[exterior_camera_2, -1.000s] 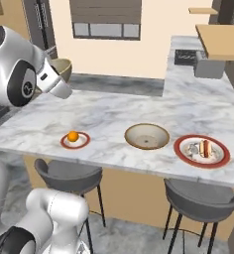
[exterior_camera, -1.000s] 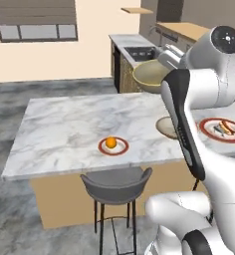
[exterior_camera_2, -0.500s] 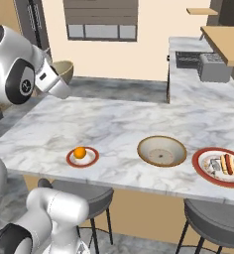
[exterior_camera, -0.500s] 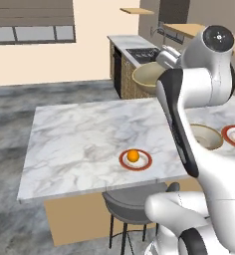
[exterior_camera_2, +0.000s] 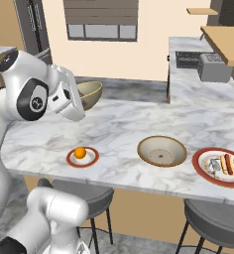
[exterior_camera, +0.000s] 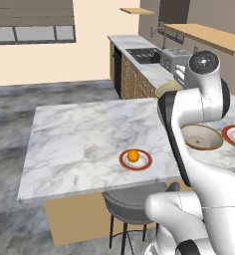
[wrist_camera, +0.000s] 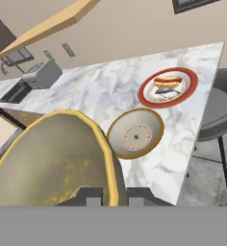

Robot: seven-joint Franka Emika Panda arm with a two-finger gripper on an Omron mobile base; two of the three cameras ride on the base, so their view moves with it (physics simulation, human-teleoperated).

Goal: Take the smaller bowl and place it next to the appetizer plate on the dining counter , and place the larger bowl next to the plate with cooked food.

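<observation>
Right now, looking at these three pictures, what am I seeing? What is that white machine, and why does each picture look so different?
It is one rendered kitchen seen by three cameras. The white machine is a robot arm on a base that can drive. Two cameras ride on the base behind the arm, one to its left and one to its right. The third sits on the hand and looks along the tool.

On the dining counter lie three things: the appetizer plate with an orange ball, the larger bowl, wide and cream, and right beside it the plate with cooked food.

The tool is shut on the rim of the smaller bowl, olive-tan, holding it up above the counter, tilted. That is the big curved shape close up in the hand view. It has not yet been set down by the appetizer plate.
</observation>
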